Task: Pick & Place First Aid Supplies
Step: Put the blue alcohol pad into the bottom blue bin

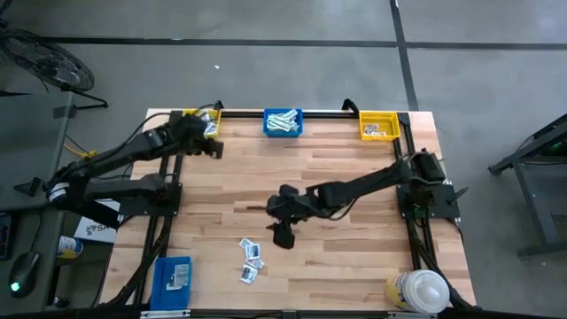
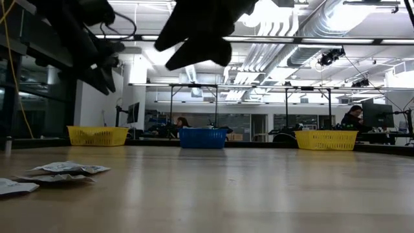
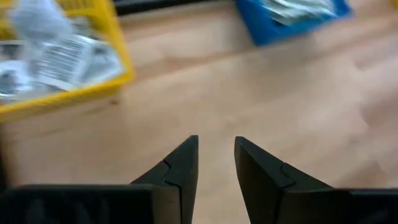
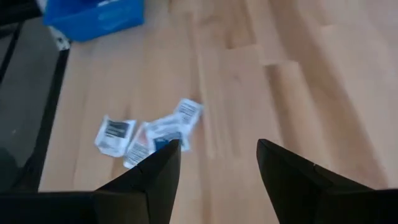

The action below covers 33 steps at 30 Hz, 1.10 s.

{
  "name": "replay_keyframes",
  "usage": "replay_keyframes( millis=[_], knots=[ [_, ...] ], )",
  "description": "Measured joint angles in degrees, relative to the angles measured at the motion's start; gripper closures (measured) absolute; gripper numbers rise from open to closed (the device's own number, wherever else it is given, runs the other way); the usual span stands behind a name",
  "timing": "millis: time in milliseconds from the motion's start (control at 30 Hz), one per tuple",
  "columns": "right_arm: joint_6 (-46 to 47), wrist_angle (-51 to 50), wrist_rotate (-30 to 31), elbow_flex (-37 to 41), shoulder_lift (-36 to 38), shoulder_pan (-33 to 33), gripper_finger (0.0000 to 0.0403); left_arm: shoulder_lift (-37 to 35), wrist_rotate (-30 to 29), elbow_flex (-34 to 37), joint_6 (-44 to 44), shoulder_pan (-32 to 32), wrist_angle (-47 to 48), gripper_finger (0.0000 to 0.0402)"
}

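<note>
Several small white packets with dark and blue marks (image 1: 251, 260) lie flat on the wooden table toward its near side; they also show as packets (image 4: 155, 132) in the right wrist view and as packets (image 2: 65, 169) at the low view's left. My right gripper (image 1: 283, 236) hangs open above the table's middle, just to the far right of these packets (image 4: 219, 144). My left gripper (image 1: 213, 148) is raised at the far left beside the yellow bin (image 1: 205, 124), its fingers apart and empty (image 3: 216, 140). White packets fill that yellow bin (image 3: 62, 56).
A blue bin (image 1: 283, 122) with pale green strips stands at the far edge's middle, and a second yellow bin (image 1: 378, 126) at the far right. Another blue bin (image 1: 173, 275) sits near left, and a white-capped bottle (image 1: 416, 291) near right. Bare wood lies between the arms.
</note>
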State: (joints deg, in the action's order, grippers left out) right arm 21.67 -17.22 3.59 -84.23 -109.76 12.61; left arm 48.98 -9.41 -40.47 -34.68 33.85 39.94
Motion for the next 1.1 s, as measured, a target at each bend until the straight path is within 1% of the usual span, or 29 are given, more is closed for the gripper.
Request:
replay_keyframes(
  millis=[100,300,467,600,700,800,900,1100],
  knots=[
    [-1.1,4.5,-1.3,0.0,-2.4,1.3,0.0197,-2.1,-1.9,0.0,-3.5,-7.9,1.7,0.0298],
    [-3.7,13.0,-2.1,0.0,-6.9,3.0,0.0202,-4.7,-9.4,0.0,-13.6,-24.6,4.7,0.0298],
    [-6.9,17.4,-2.7,0.0,-10.8,4.1,0.0203,-4.7,-15.4,0.0,-21.1,-37.8,5.5,0.0298],
    [-9.5,20.4,-2.2,0.0,-14.5,5.1,0.0203,-3.6,-19.9,0.1,-26.3,-46.1,5.3,0.0298],
    [-10.4,23.6,-2.0,0.0,-16.8,5.6,0.0203,-2.5,-22.2,0.1,-29.9,-50.7,5.2,0.0298],
    [-11.5,25.3,0.6,0.0,-18.6,6.0,0.0204,-1.1,-23.1,0.1,-32.1,-53.9,5.2,0.0298],
    [-11.7,27.2,2.5,0.0,-19.6,6.2,0.0204,0.4,-23.4,0.1,-34.3,-56.0,5.2,0.0298],
    [-11.6,28.3,2.9,0.0,-22.2,6.2,0.0204,3.4,-24.0,0.1,-37.3,-58.4,5.0,0.0298]
  ],
)
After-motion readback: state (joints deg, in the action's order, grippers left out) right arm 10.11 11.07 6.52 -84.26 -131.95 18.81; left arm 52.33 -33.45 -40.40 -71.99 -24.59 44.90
